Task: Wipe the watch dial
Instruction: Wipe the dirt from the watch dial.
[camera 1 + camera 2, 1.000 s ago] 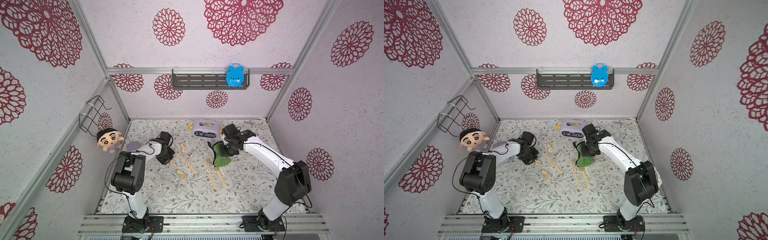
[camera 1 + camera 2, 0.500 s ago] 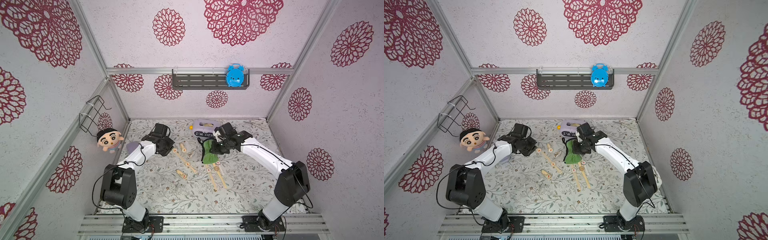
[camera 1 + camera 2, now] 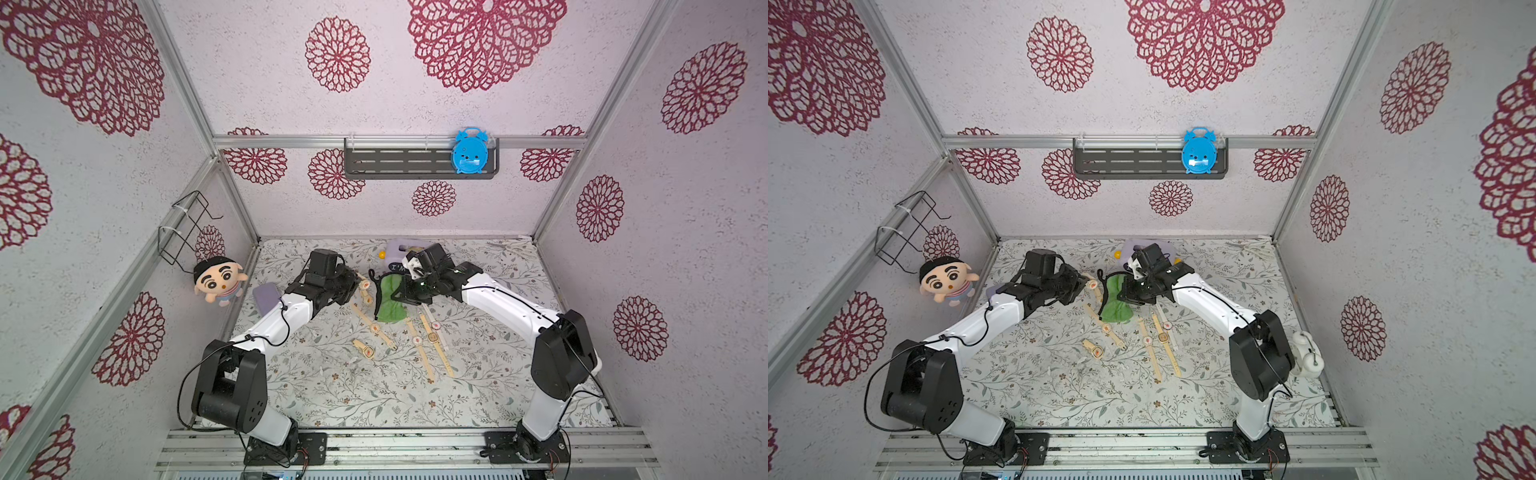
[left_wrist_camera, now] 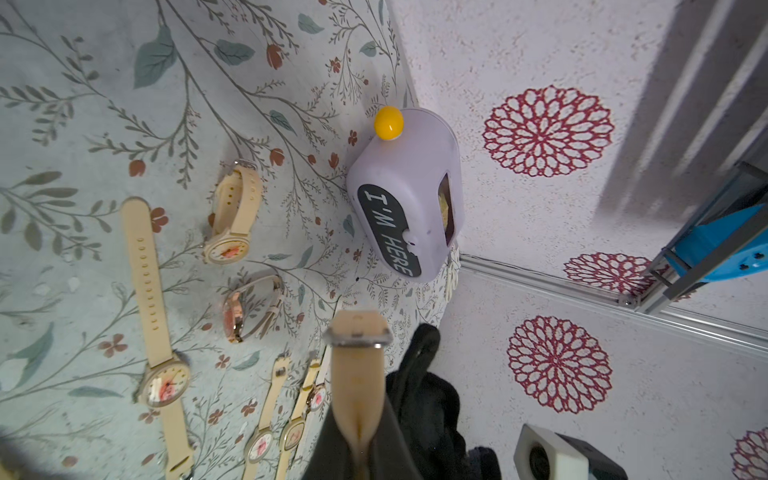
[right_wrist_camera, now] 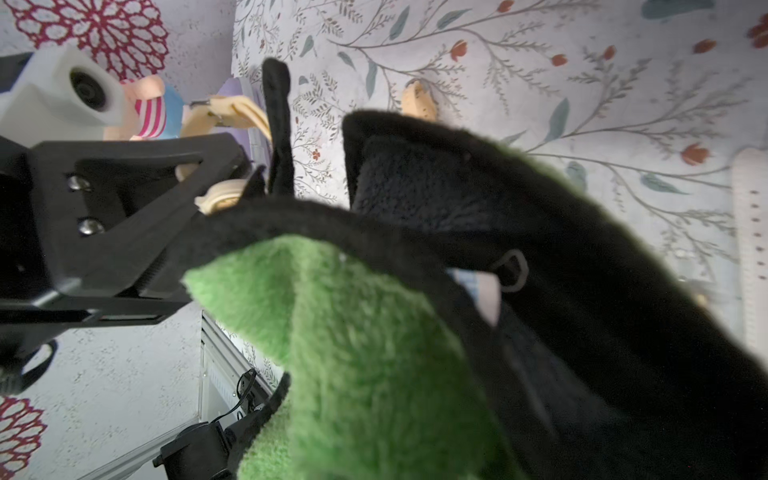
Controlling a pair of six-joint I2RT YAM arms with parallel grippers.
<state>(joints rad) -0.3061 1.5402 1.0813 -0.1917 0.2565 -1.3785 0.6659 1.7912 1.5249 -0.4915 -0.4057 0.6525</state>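
Top views, watch [image 3: 365, 285]: it is held up off the floral table [image 3: 332, 386] at the tip of the left gripper [image 3: 354, 283]. Its round dial [image 3: 1093, 284] is seen from above, just beside the cloth [image 3: 390, 309].
Top views, left gripper: the jaws are drawn narrow onto the watch.
Top views, right gripper [image 3: 401, 291]: the jaws are pinched on the upper edge of the cloth. The green body hangs down toward the table, and contact there cannot be told.
Top views, loose watches [image 3: 417, 338]: several are laid flat on the table near the cloth, and none is gripped.
Left wrist view, strap [image 4: 357, 386]: the beige band is seen running out from between the jaws, with its buckle [image 4: 357, 334] at the free end. The dial is not shown here. The cloth's black edge lies just beside the strap.
Left wrist view, purple box [image 4: 405, 199]: it stands against the back wall, apart from the work.
Right wrist view, cloth: the frame is filled by a fleecy green face and black backing. A beige loop of the watch is glimpsed behind it.
Handling, watch: it is judged light. The strap looks pliable, so the dial may twist away under pressure. A hold on the strap close to the case is advised.
Handling, dial: the glass is judged smooth and easily scratched, so light pressure is called for.
Handling, cloth: it is soft and limp, and is expected to fold when pushed. The part nearest the jaws is best pressed to the dial.
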